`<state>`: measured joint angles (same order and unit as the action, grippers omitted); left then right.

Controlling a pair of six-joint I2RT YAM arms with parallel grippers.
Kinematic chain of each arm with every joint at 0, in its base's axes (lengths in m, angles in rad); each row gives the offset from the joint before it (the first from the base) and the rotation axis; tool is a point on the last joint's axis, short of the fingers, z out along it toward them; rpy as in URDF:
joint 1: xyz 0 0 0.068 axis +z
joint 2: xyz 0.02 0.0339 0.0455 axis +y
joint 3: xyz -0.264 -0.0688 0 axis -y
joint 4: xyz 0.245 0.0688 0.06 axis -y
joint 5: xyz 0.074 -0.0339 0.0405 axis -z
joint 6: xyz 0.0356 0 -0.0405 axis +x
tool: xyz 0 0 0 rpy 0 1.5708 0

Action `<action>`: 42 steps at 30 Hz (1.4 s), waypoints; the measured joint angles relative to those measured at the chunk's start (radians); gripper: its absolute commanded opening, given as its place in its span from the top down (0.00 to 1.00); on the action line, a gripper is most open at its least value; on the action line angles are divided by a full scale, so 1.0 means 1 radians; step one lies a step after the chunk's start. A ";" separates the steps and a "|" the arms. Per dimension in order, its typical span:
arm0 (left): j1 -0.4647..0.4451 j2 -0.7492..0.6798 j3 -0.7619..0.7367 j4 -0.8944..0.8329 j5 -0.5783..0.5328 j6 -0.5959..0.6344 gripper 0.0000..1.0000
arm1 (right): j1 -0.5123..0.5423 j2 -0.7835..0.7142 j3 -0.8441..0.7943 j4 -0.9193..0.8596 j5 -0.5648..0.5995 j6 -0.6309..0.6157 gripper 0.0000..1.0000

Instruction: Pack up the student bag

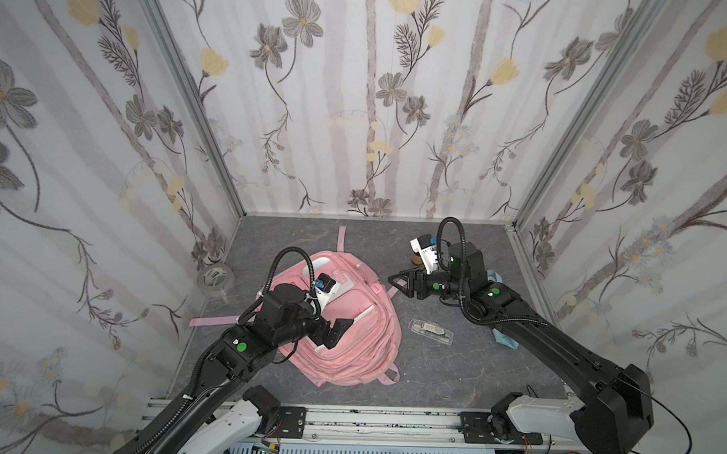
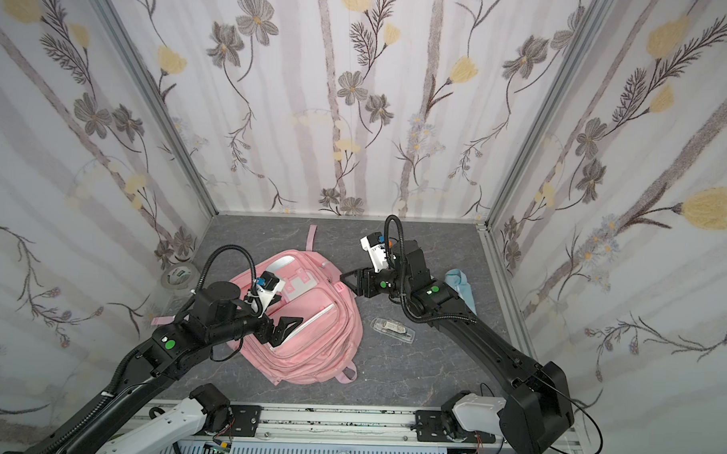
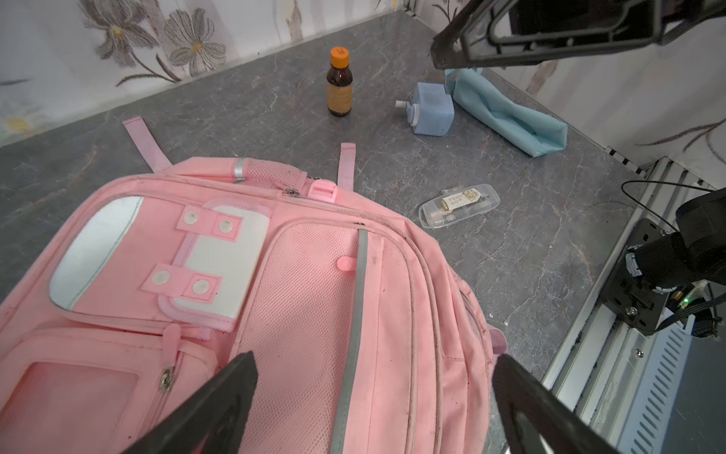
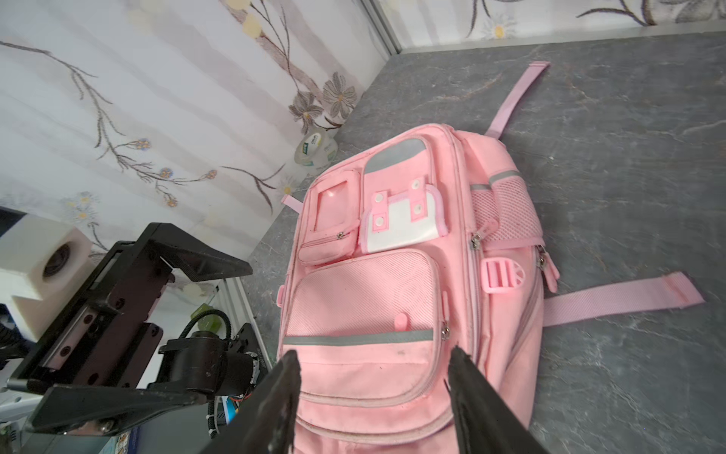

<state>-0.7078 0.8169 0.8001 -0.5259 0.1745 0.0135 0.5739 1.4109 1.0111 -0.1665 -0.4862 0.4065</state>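
At the near edge, the arm bases sit on a metal rail (image 1: 367, 419), and beyond it the grey table (image 1: 452, 376) begins. The bag (image 1: 361, 348) (image 2: 324, 351) lies flat on the table left of centre with its front pockets facing up and a small loop at its near end. The left gripper (image 1: 341, 333) (image 2: 289, 332) hangs over the bag's near-left part, above the large front pocket. In the left wrist view the left gripper (image 3: 373, 359) has its jaws spread wide with only pink fabric (image 3: 306, 295) showing between them, and it holds nothing. The tips do not touch the cloth. On the table right of the bag, apart from it, lies a clear case (image 1: 431, 331) (image 3: 459, 206). Farther back, the right gripper (image 1: 395, 284) (image 2: 347, 279) hangs just off the bag's far-right edge, pointing left toward it, raised and not touching. In its wrist view the right gripper (image 4: 373, 353) has its jaws parted about halfway and empty, with the bag (image 4: 393, 298) stretched out beyond them. A tape roll (image 1: 214, 279) (image 4: 316, 151) stands by the left wall, just left of the bag's far part. On the right, partly under the right arm, lies a blue pouch (image 2: 461, 287) (image 3: 506, 114), with a blue box (image 3: 432, 110) just beside it. A brown bottle (image 3: 339, 82) with an orange cap stands upright past the bag's far side. Pink straps (image 1: 342, 239) run from the bag toward the far wall.
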 measured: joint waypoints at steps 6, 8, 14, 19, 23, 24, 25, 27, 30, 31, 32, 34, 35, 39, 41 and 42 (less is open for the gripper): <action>-0.189 0.241 0.037 0.048 -0.219 -0.040 0.06 | -0.026 -0.039 -0.059 -0.053 0.024 -0.012 0.40; -0.221 0.319 0.054 0.076 -0.288 -0.040 0.10 | -0.033 -0.045 -0.074 -0.068 0.026 -0.020 0.40; -0.262 0.561 0.122 0.127 -0.430 -0.035 0.19 | -0.070 -0.060 -0.110 -0.087 0.020 -0.048 0.41; -0.266 0.693 0.197 0.132 -0.459 -0.035 0.34 | -0.102 -0.072 -0.112 -0.100 -0.005 -0.068 0.41; -0.267 0.723 0.219 0.124 -0.458 -0.031 0.64 | -0.120 -0.067 -0.103 -0.111 -0.004 -0.083 0.42; -0.270 0.721 0.224 0.119 -0.457 -0.022 0.74 | -0.125 -0.063 -0.096 -0.110 -0.004 -0.085 0.42; -0.270 0.716 0.224 0.117 -0.452 -0.020 0.83 | -0.129 -0.061 -0.091 -0.109 -0.004 -0.086 0.43; -0.269 0.692 0.220 0.110 -0.447 -0.014 0.95 | -0.130 -0.061 -0.087 -0.101 -0.005 -0.087 0.43; -0.265 0.620 0.195 0.082 -0.460 -0.014 1.00 | -0.128 -0.059 -0.087 -0.102 -0.005 -0.094 0.43; -0.264 0.588 0.187 0.070 -0.463 -0.017 1.00 | -0.129 -0.058 -0.088 -0.101 -0.005 -0.095 0.43; -0.264 0.558 0.180 0.060 -0.466 -0.019 1.00 | -0.129 -0.057 -0.089 -0.101 -0.005 -0.100 0.43; -0.262 0.487 0.156 0.054 -0.475 -0.026 1.00 | -0.129 -0.057 -0.093 -0.097 -0.005 -0.104 0.43; -0.262 0.451 0.142 0.054 -0.480 -0.027 1.00 | -0.129 -0.056 -0.095 -0.095 -0.005 -0.106 0.44; -0.256 0.250 0.044 0.077 -0.480 -0.013 1.00 | -0.129 -0.032 -0.100 -0.052 -0.037 -0.134 0.44; -0.249 0.126 -0.017 0.093 -0.471 0.017 1.00 | -0.129 -0.008 -0.100 -0.010 -0.082 -0.161 0.44; -0.244 0.061 -0.044 0.095 -0.467 0.027 1.00 | -0.129 0.006 -0.100 0.016 -0.115 -0.182 0.45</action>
<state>-0.9516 0.8780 0.7563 -0.4309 -0.2920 0.0406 0.4446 1.4166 0.9108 -0.1509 -0.6010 0.2249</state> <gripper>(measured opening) 0.063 0.557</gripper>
